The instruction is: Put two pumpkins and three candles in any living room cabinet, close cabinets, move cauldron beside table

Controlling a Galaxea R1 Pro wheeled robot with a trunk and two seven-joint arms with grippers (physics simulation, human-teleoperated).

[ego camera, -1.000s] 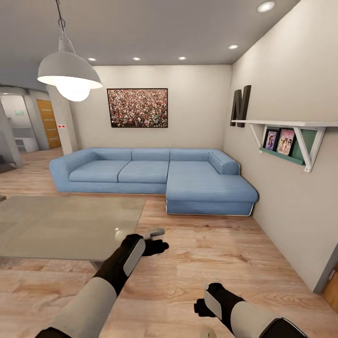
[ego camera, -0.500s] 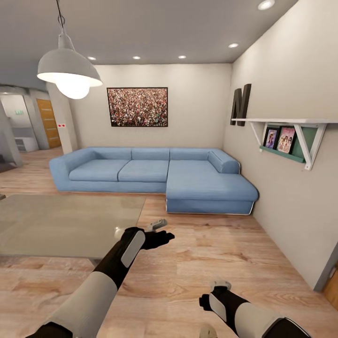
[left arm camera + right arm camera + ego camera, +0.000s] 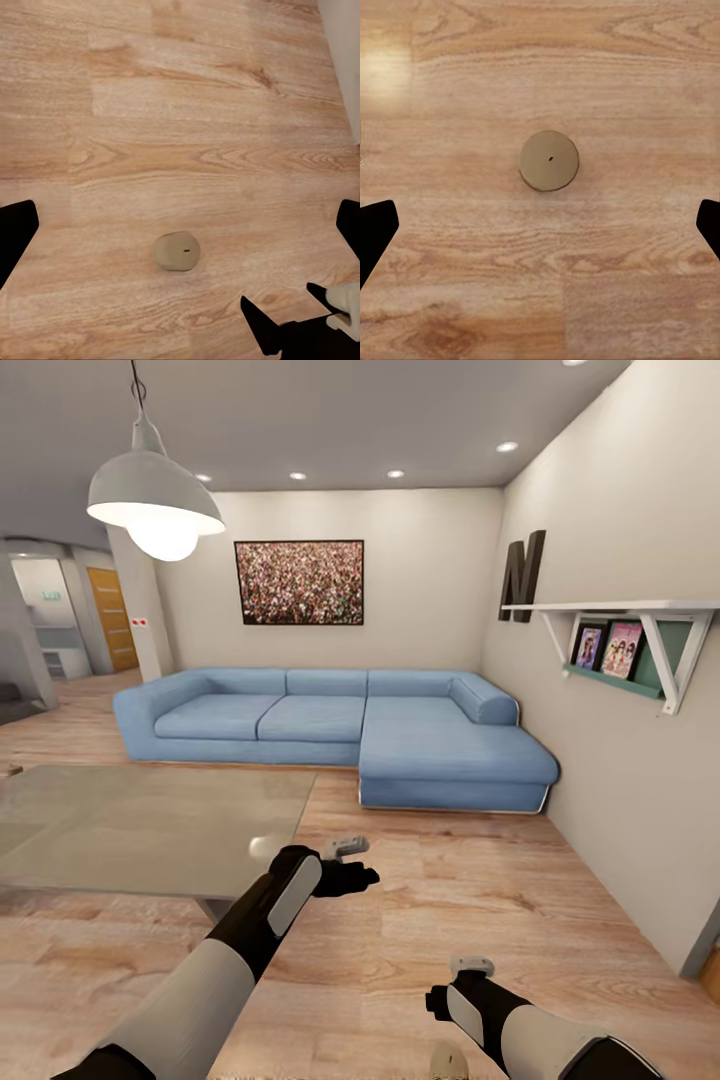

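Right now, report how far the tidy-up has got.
Nothing looks done yet. One candle stands upright on the wooden floor, directly beneath the open right gripper. The left gripper hangs open and empty near the coffee table. Collecting this candle seems the step in hand; the pumpkins, cabinet and cauldron are left.
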